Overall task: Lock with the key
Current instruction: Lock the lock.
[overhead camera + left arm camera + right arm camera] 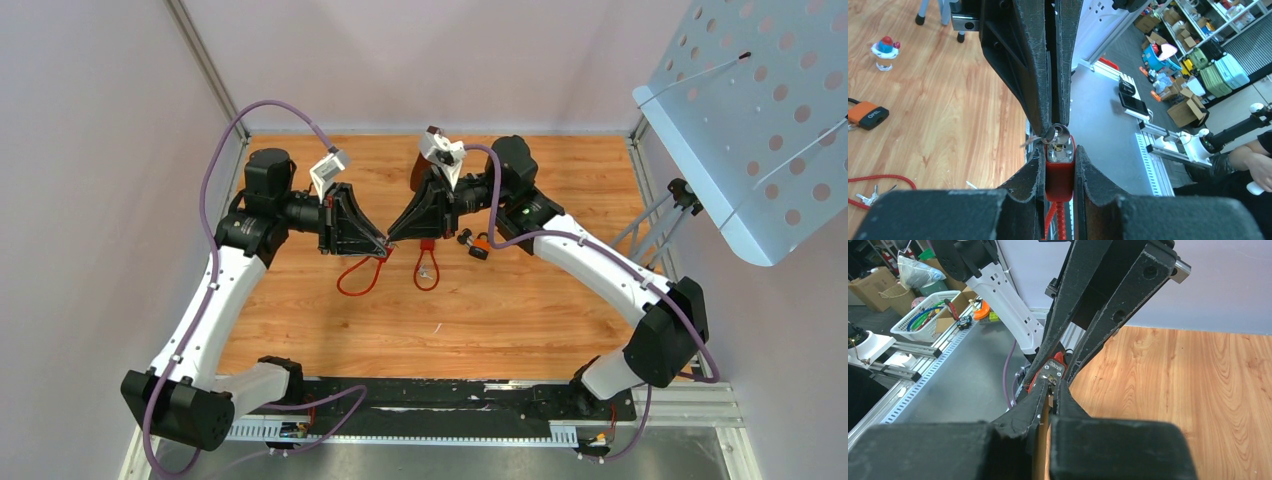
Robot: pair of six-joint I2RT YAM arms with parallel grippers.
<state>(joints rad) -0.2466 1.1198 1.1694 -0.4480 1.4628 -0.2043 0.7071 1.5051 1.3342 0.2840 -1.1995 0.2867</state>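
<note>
Where both arms meet above the desk (520,310), left gripper (378,243) clamps the red cable lock (1060,175); right gripper (397,236) pinches the key (1057,134) against the lock's end face, jaws nearly closed.
</note>
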